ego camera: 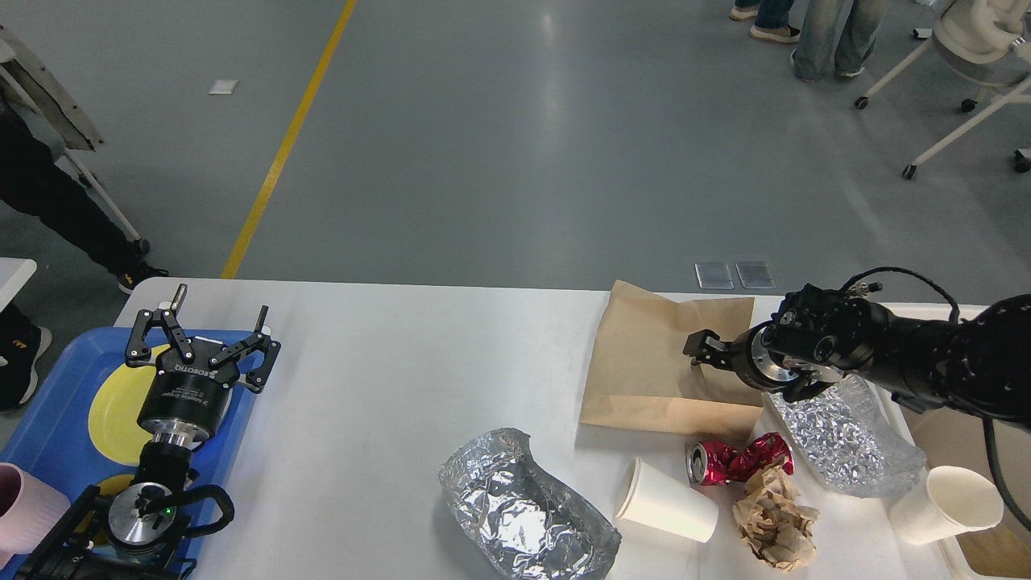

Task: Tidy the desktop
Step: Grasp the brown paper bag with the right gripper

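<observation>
The white desktop (387, 387) carries litter on its right half: a flat brown paper bag (644, 362), two crumpled foil pieces (523, 507) (838, 435), a crushed red can (737, 461), a paper cup on its side (667, 501) and a crumpled brown paper wad (773, 519). My right gripper (697, 348) hangs low over the bag's right part; it is seen side-on, so its fingers cannot be told apart. My left gripper (219, 306) is open and empty above the blue tray's far edge.
The blue tray (48, 403) at the left holds a yellow plate (113, 411) and a pink cup (28, 507). A cream bin (942, 439) stands at the right edge, with a second paper cup (950, 503) at its rim. People and a wheeled chair stand on the floor beyond.
</observation>
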